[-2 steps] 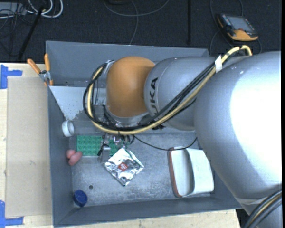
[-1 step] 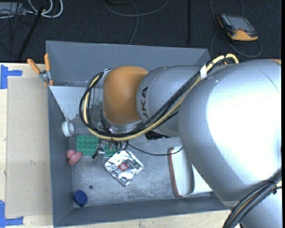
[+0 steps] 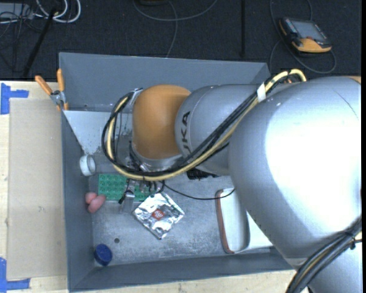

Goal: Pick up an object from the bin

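My gripper (image 3: 132,190) hangs under the arm's orange cover, low over the left middle of the bin. It sits right at the right end of a green studded building plate (image 3: 111,186), which lies flat and is partly hidden by it. A crumpled silver foil packet (image 3: 158,215) with a red and white print lies just below and to the right of the gripper. A small pink lump (image 3: 95,202) rests against the plate's lower left corner.
A white round cap (image 3: 87,164) lies by the left wall above the plate. A blue cap (image 3: 102,254) sits in the front left corner. A white oblong thing with a brown rim (image 3: 232,222) lies at the right, partly under the arm.
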{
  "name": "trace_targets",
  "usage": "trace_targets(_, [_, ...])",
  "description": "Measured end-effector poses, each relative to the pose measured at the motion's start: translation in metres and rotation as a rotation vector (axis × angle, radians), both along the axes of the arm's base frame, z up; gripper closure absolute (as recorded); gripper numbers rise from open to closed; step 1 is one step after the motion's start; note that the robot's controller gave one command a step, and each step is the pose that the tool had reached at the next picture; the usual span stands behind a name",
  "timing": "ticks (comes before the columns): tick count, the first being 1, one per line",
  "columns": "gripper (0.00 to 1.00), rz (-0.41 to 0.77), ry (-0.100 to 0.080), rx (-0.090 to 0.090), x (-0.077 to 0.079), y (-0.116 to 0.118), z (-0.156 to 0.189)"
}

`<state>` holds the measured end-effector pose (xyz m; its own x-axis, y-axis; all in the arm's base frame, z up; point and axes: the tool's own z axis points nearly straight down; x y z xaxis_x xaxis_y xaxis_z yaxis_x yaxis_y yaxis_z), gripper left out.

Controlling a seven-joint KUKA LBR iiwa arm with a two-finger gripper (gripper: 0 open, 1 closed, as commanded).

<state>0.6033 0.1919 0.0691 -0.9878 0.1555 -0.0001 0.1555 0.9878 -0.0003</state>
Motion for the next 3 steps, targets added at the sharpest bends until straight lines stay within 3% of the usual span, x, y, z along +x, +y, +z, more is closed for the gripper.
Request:
trace_targets(1, [1.0,0.0,-0.002,0.001,0.001,0.0,0.002])
trace_targets(2, [1.0,0.0,-0.002,0.001,0.002,0.0,0.021])
trace_targets(3, [1.0,0.0,-0.007,0.002,0.004,0.0,0.094])
